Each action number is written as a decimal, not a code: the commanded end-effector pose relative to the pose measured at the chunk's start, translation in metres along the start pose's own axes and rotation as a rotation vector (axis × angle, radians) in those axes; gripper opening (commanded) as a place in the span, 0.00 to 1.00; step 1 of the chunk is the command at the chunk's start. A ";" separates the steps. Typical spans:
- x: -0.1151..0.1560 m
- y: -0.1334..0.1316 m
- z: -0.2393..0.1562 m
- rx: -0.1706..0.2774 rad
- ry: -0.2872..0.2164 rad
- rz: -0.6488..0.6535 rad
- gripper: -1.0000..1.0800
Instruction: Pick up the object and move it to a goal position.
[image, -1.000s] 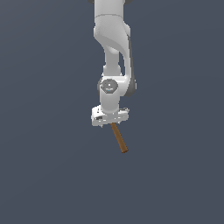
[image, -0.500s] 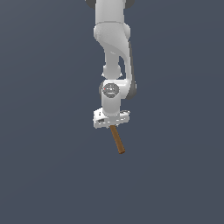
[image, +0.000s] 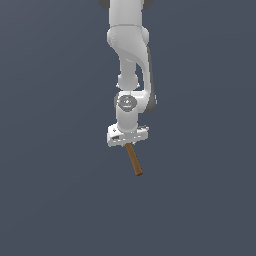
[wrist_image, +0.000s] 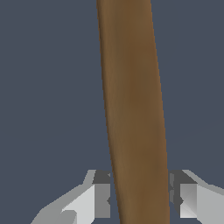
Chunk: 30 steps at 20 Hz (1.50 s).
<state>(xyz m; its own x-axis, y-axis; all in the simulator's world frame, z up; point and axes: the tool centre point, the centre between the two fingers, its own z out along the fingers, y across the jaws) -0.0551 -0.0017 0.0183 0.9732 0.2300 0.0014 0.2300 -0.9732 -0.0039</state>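
Hung below the arm, the brown rod (image: 134, 160), gripped at its upper end and slanting down toward the exterior view's right, free end lowest. Seen close in the wrist view (wrist_image: 133, 109), running straight out between the fingers (wrist_image: 101, 194), one pad pressed to each side. Clamped near one end, probably, so the rest stayed clear for setting down. Carried by the gripper (image: 128, 141) in open air, with no worktop or goal marker visible anywhere. Held tilted rather than plumb, likely from where the pads caught it. Judged almost at rest, goal likely reached.
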 end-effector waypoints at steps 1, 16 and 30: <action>-0.001 0.002 -0.001 -0.001 0.000 0.003 0.00; -0.050 0.013 -0.049 -0.003 -0.001 0.011 0.00; -0.075 0.019 -0.077 -0.004 -0.001 0.015 0.00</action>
